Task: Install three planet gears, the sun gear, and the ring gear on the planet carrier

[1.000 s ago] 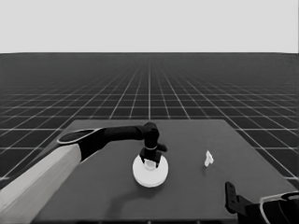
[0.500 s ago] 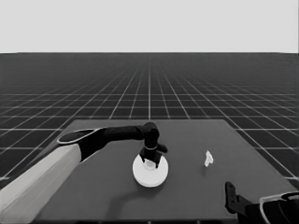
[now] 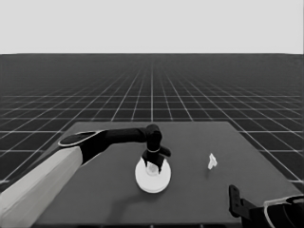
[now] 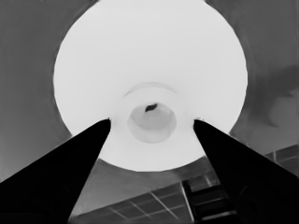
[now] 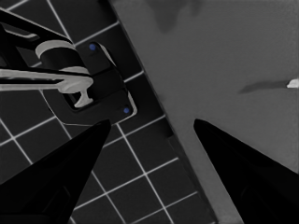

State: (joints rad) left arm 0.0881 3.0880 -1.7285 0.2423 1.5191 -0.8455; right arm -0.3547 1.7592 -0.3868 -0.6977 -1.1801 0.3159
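Ring gear on the stack, assembly looks close to finished

Stack sits mid-tabletop [image 3: 266, 161]: my left pincer [image 3: 153, 167] hangs straight over the larger round part [image 3: 152, 178], the ring gear, which lies flat and white near the centre. In my left wrist view the larger round part fills most of the picture, its raised hub and small central hole between my two fingers [image 4: 88, 149]. The fingers stand apart, one at each side of the hub, tips at or just beside the hub wall; I cannot tell whether they actually press it. No gears visible anywhere on the tabletop and the smaller round part is not visible either, so I judge both to be underneath the big disc. Only loose item: thin white piece [image 3: 212, 161], well apart toward my right, not part of the job.

My right pincer [image 5: 149, 123] waits at the near right corner, spread, holding nothing.

Judgement: gears and ring gear placed; left is seating it fully and backing my left pincer off.
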